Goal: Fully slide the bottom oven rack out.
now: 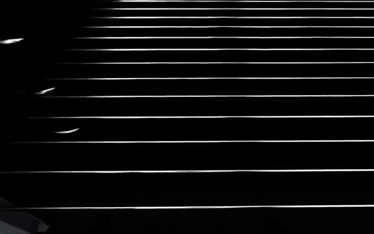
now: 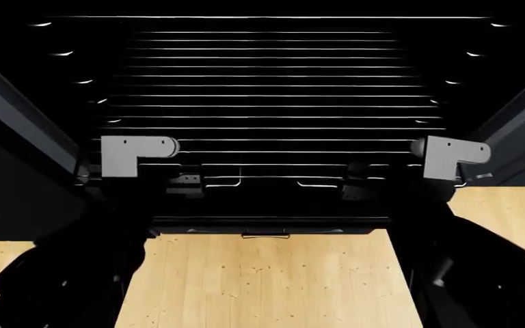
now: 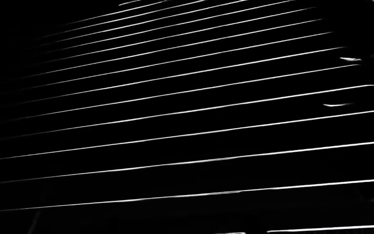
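The bottom oven rack (image 2: 272, 106) is a wide sheet of thin silvery bars lying inside the dark oven (image 2: 25, 137). Its front rail has a short dipped notch at the centre. My left gripper (image 2: 186, 183) is at the front rail just left of the notch. My right gripper (image 2: 357, 186) is at the rail just right of it. Both are black against the black cavity, so I cannot make out how their jaws stand. The wrist views show only the rack's bars (image 1: 226, 117) (image 3: 194, 109) from close up, and my fingers are lost in the dark.
A narrow dark front lip lies below the rack, with a small handle (image 2: 265, 236) at its centre. Ribbed side rails (image 2: 80, 82) line both cavity walls. Pale wooden floor (image 2: 262, 280) lies between my arms.
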### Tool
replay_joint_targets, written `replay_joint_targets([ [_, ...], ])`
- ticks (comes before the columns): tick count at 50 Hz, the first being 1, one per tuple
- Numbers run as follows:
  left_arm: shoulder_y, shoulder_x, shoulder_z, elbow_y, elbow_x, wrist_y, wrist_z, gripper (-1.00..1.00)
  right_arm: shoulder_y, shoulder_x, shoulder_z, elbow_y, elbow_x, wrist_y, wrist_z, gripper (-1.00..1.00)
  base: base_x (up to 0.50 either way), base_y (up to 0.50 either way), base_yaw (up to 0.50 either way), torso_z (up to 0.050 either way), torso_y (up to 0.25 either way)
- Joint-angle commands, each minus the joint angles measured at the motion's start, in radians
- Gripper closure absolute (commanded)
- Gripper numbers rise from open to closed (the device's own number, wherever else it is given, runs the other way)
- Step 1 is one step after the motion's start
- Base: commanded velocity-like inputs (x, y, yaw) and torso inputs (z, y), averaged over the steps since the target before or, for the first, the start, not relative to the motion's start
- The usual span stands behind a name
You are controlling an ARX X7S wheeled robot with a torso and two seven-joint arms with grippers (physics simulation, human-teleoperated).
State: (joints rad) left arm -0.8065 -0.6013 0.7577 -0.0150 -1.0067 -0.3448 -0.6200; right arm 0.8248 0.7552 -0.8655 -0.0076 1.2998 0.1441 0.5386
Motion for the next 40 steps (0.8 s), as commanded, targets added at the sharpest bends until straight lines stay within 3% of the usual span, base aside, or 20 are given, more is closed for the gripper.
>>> replay_joint_targets([
  [1,0.129,0.037,0.153,-0.444,-0.284,-0.625,0.052,-1.0,-0.168,0.015,-0.15,0.218,0.178,0.541,0.046,-1.0,0.0,0.0,-0.01,-0.009,-0.016],
  [32,0.195,-0.045,0.131,-0.313,-0.386,-0.701,-0.037,-1.0,-0.268,0.119,-0.139,0.066,0.236,0.525,0.093,-1.0,-0.01,0.0,-0.01,-0.006,-0.016],
  [40,0.243,-0.045,0.155,-0.331,-0.37,-0.689,-0.012,-1.0,-0.289,0.138,-0.137,0.046,0.248,0.52,0.091,-1.0,0.0,0.0,0.0,-0.006,-0.015],
])
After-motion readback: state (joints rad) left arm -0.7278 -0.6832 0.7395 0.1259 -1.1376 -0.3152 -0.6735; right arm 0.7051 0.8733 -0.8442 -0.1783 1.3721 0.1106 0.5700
